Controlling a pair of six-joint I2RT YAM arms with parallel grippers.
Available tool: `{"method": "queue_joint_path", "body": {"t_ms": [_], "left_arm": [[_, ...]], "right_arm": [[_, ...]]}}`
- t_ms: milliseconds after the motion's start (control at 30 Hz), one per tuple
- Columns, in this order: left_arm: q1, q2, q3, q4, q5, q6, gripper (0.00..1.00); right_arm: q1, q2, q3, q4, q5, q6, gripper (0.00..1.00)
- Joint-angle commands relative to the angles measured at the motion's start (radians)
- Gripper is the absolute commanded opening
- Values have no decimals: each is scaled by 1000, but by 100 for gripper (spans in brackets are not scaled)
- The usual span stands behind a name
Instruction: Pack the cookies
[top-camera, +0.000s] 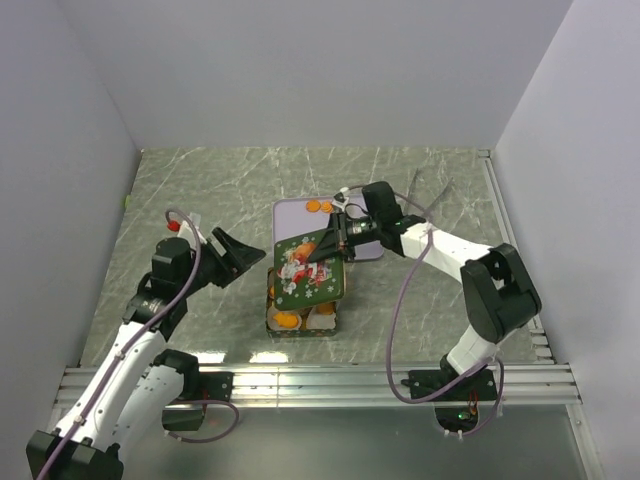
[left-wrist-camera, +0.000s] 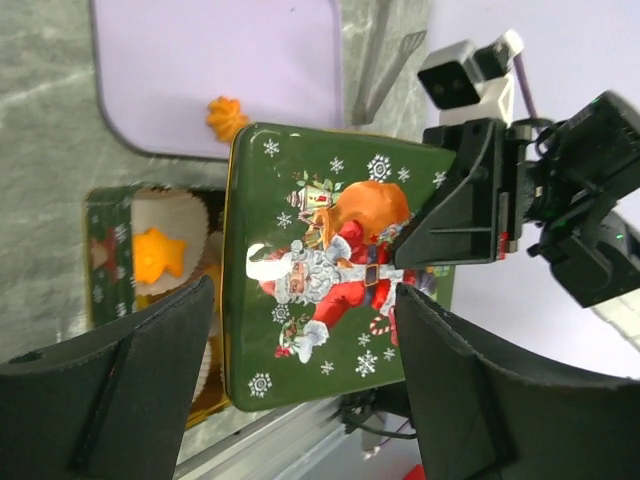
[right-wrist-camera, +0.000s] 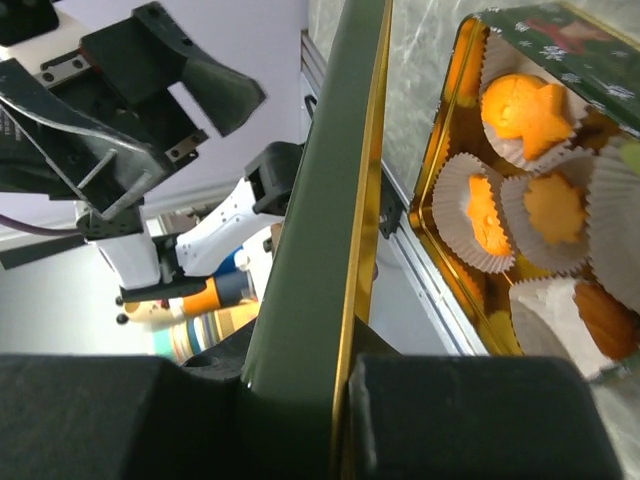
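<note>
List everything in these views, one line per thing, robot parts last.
table: one, grey-green marbled, under everything
tray: one, lavender, behind the tin
tin: one, green outside and gold inside, in front of the tray
lid: one, green with a Santa picture, tilted above the tin
paper cups: several, white, inside the tin
cookies in the tin: at least four, orange, in the paper cups
cookies on the tray: at least three, orange, two near its far edge and one near its front edge
left gripper: one, black, open, left of the tin, holding nothing
right gripper: one, black, shut on the lid's edge
</note>
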Motion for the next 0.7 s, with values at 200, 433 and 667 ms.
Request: {"method": "queue_joint_path", "body": {"t_ms": [200, 433, 667], "left_arm": [[5, -61, -194, 33, 50, 33, 80], [5, -38, -248, 76, 67, 49, 78], [5, 6, -258, 110, 84, 58, 76]], "right_arm": [[48, 76, -39, 259, 4, 128, 13], [76, 87, -114, 417, 32, 235, 14], [119, 101, -162, 491, 69, 280, 14]]}}
